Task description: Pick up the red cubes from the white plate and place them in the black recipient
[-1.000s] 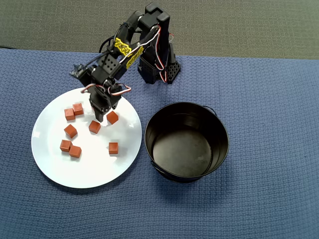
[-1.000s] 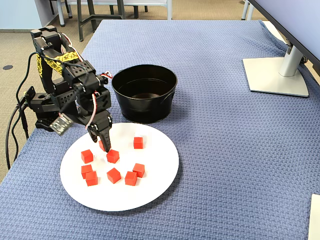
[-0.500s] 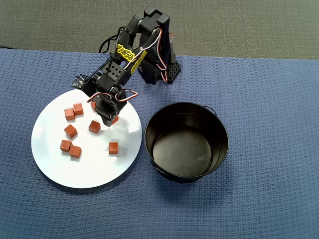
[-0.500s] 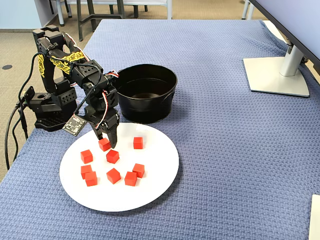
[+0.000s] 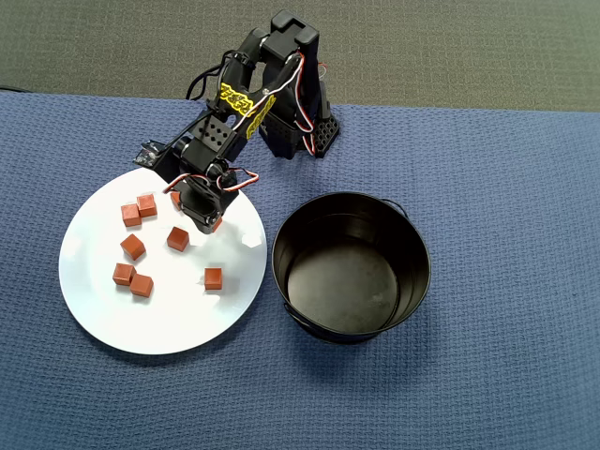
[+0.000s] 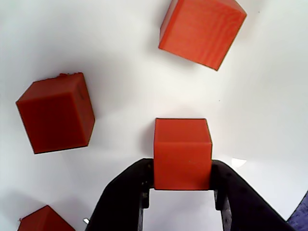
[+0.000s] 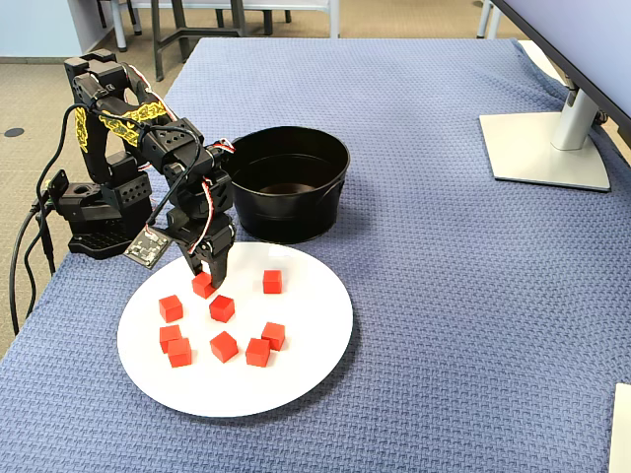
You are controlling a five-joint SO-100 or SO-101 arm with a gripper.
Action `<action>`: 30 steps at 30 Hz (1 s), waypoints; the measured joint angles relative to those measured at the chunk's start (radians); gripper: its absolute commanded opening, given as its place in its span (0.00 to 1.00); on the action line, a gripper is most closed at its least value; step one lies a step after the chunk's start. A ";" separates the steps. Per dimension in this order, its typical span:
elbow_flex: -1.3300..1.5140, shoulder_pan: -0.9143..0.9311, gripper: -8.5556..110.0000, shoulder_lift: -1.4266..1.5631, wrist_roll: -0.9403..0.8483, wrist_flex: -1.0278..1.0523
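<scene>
Red cube [image 6: 182, 154] clamped between gripper [image 6: 182, 179] fingers on white plate [image 6: 120, 57] — neighbours close, hidden overhead by wrist.

Cubes [image 6: 182, 153] – matte red-orange, faint fine lines on the faces, look like plastic. Plate [image 7: 296, 379] – smooth glossy white, small glints in wrist view, prob. ceramic or plastic, can't tell which. Pot [image 5: 412, 239] – black metal, shiny inside w/ soft reflections. Table cover [image 5: 506, 169] is blue cloth, waffle-like weave, rough and matte. Gripper [image 6: 182, 185] fingers [image 6: 122, 199] are black plastic w/ slight sheen. Monitor stand [image 7: 547, 148] – smooth pale base, low gloss.
</scene>
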 measured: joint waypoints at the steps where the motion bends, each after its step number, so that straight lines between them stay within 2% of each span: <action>1: -0.006 0.000 0.07 0.000 0.000 0.017; 10: -0.152 -0.021 0.07 0.213 0.066 0.261; 16: -0.393 -0.161 0.07 0.360 0.160 0.489; 21: -0.492 -0.345 0.07 0.416 0.278 0.492; 22: -0.489 -0.393 0.11 0.417 0.301 0.466; 24: -0.459 -0.497 0.37 0.413 0.327 0.393; 25: -0.440 -0.557 0.40 0.399 0.325 0.354; 28: -0.434 -0.724 0.38 0.351 0.295 0.328; 30: -0.446 -0.735 0.34 0.368 0.273 0.339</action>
